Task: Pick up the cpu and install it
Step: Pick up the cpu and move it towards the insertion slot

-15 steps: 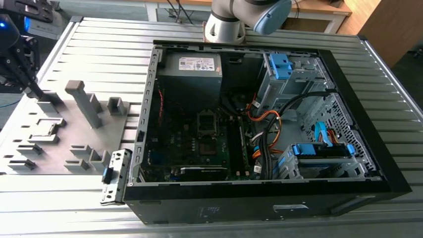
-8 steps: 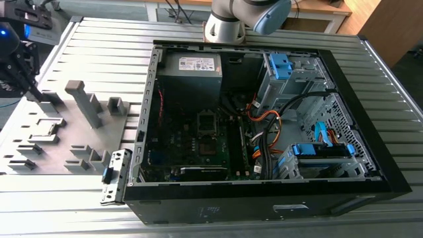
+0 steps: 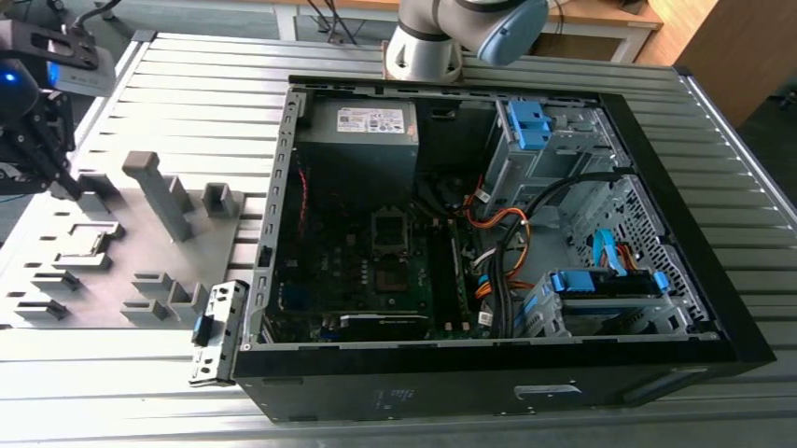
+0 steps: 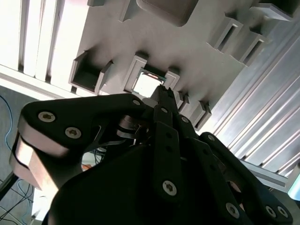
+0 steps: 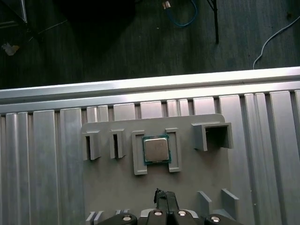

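Gripper (image 5: 160, 192) fingers pressed together into one thin tip, nothing pinched between them. The tip hangs over the grey fixture plate (image 5: 122, 187), near the cpu (image 5: 156, 149) but apart from it.

Cpu lies flat on the plate, silvery metal face up, green edge showing around it. It sits in a cradle between two raised rails (image 5: 138, 154). It is square, so no real long axis; its edges run parallel to the rails and to the plate's edges.

More upright blocks and slots stand on the plate around the cradle. The plate rests on the ribbed aluminium table (image 5: 42, 164).

In the exterior view, gripper and plate are at the exterior view's left. The open computer case (image 3: 498, 383) takes the middle and right, with the arm's base (image 3: 424, 47) behind it. Dark floor (image 5: 117, 37) beyond the table edge.
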`<control>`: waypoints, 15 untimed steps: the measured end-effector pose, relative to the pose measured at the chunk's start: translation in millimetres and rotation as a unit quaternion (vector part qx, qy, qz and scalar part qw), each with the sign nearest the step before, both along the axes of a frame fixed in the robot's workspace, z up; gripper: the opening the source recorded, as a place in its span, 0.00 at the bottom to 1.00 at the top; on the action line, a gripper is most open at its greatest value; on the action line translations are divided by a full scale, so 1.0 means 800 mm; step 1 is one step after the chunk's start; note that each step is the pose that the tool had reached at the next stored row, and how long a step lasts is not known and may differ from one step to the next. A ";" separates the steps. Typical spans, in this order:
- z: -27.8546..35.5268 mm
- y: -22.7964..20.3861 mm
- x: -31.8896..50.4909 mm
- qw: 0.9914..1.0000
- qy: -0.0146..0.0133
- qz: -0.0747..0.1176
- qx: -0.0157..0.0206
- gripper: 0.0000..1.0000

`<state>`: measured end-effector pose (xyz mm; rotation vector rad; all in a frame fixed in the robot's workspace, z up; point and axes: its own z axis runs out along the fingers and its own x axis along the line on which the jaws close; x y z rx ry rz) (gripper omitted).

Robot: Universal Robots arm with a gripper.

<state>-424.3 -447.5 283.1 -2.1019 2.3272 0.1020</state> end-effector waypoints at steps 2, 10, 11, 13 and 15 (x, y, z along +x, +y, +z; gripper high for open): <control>-0.0046 0.0000 -0.002 1.000 0.000 0.002 0.000 0.11; -0.0105 0.0000 -0.004 1.000 0.000 0.005 0.000 0.11; -0.0106 0.0000 -0.004 1.000 0.000 0.005 0.000 0.11; -0.0106 0.0000 -0.004 1.000 0.000 0.005 0.000 0.11; -0.0108 0.0000 -0.004 1.000 0.000 0.005 0.000 0.11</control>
